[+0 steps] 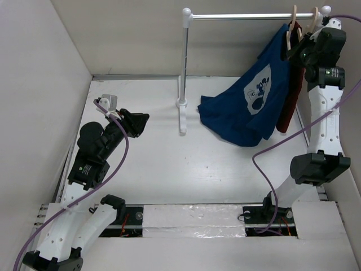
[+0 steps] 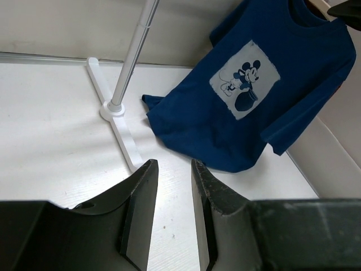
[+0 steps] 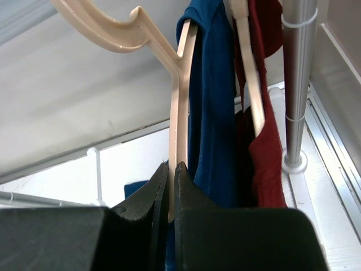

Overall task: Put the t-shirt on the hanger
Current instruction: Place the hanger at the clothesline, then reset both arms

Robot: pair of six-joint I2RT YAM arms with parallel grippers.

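The royal blue t-shirt (image 1: 256, 96) with the white mouse print hangs slantwise from the pale beige hanger (image 1: 290, 31) at the right end of the rail. Its lower hem lies on the table. In the right wrist view the hanger (image 3: 179, 101) runs down between my fingers, with the blue t-shirt (image 3: 211, 113) draped right of it. My right gripper (image 1: 298, 49) (image 3: 172, 168) is shut on the hanger's arm. My left gripper (image 1: 137, 121) (image 2: 172, 165) is open and empty above the table, well left of the t-shirt (image 2: 248, 96).
The white-and-silver clothes rail (image 1: 248, 16) stands at the back, with its post (image 1: 184, 62) and foot (image 2: 121, 132) mid-table. A dark red shirt (image 1: 289, 104) (image 3: 265, 152) hangs on a second hanger right of the blue one. Walls enclose the table left, back and right.
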